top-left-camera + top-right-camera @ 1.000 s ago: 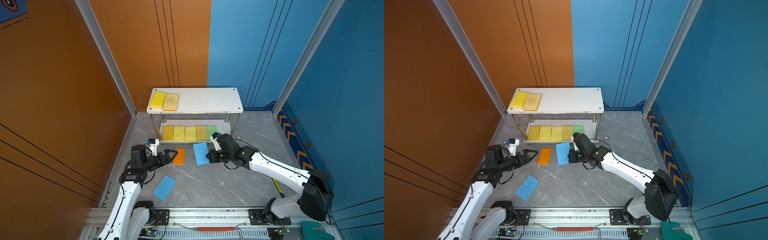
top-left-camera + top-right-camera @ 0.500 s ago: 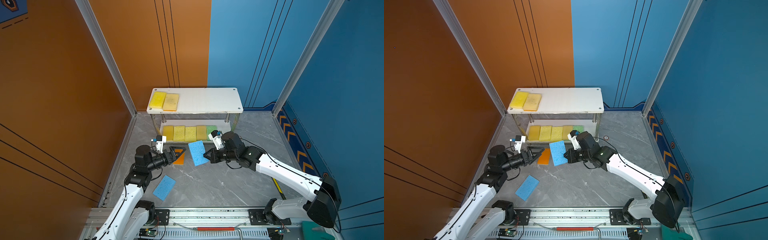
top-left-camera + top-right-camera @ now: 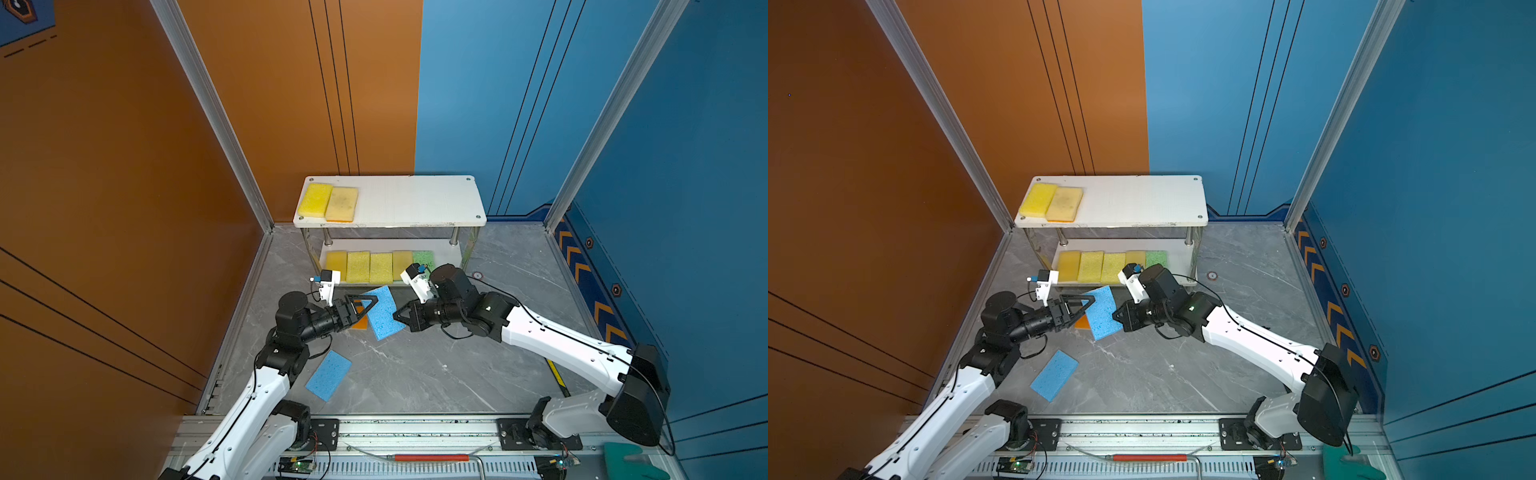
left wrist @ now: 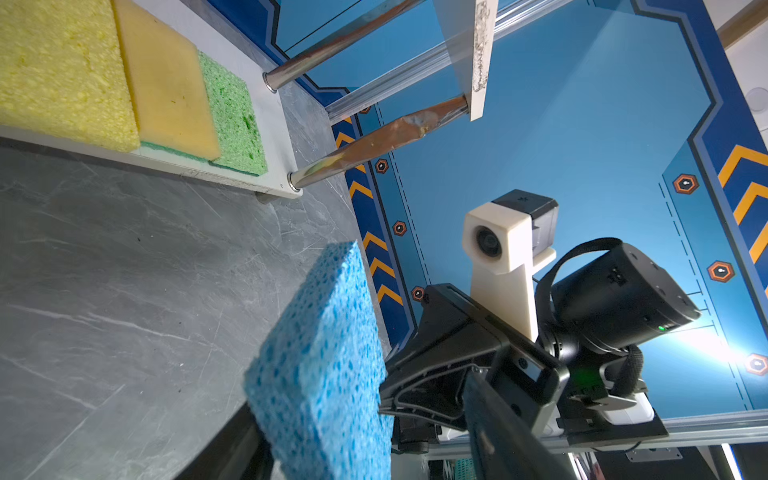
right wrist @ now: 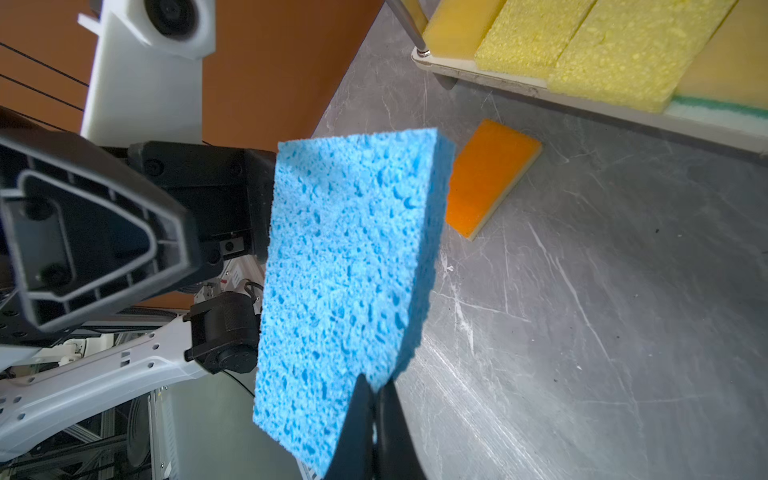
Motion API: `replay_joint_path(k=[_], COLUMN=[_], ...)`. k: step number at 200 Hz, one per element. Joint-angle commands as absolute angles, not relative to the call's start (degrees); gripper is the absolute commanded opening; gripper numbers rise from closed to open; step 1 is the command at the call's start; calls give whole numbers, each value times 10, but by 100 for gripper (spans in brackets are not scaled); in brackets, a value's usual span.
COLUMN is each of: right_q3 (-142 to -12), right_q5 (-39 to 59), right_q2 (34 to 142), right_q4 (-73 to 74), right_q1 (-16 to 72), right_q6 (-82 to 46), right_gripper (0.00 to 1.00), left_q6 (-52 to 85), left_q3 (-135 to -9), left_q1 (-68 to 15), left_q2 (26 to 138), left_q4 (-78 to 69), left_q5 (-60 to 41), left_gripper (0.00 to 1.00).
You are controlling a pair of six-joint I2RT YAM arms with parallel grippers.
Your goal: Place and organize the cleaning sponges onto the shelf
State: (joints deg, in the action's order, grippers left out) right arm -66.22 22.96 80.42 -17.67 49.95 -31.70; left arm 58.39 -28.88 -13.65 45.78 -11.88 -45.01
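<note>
1. The right gripper is clamped tight on one corner of a blue sponge, holding it up on edge above the grey bench.
2. The left gripper meets it from the opposite side, jaws apart with the sponge's far end between them. Whether either pad actually touches the foam is hard to tell from these angles.
3. Below the held sponge, an orange sponge lies flat on the bench, just in front of the shelf.
4. A second blue sponge lies flat on the bench beside the left arm, well apart from the shelf.
5. On the shelf's lower board, four yellow sponges sit side by side in a row, with a green sponge at the right end.
6. At the left end of the upper board, a bright yellow sponge and a pale tan sponge lie flat, touching each other.
</note>
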Motion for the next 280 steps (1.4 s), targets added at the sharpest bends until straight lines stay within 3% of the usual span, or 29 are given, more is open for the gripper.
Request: replay_joint_path(k=[1, 76, 123, 143, 177, 209, 280], right_q3=[-682, -686, -685, -686, -685, -658, -649], right_q5=[237, 236, 233, 230, 197, 201, 219], right_q2=[808, 812, 817, 818, 805, 785, 787], right_q4=[-164, -164, -164, -165, -199, -207, -168], right_q1=[504, 509, 512, 511, 505, 494, 523], right_q6=[-308, -307, -306, -308, -329, -376, -413], right_gripper=[0, 0, 0, 0, 30, 43, 47], left_q6=[582, 585, 588, 589, 591, 595, 597], left_q3=[-281, -279, -278, -277, -274, -268, -271], left_q1=[-142, -142, -142, -142, -138, -131, -128], left_q2=[456, 459, 459, 459, 447, 429, 427], left_q4=[-136, -137, -138, -138, -139, -139, -139], left_q5=[-445, -447, -447, -446, -433, -414, -414], left_gripper=[60, 34, 9, 7, 6, 6, 6])
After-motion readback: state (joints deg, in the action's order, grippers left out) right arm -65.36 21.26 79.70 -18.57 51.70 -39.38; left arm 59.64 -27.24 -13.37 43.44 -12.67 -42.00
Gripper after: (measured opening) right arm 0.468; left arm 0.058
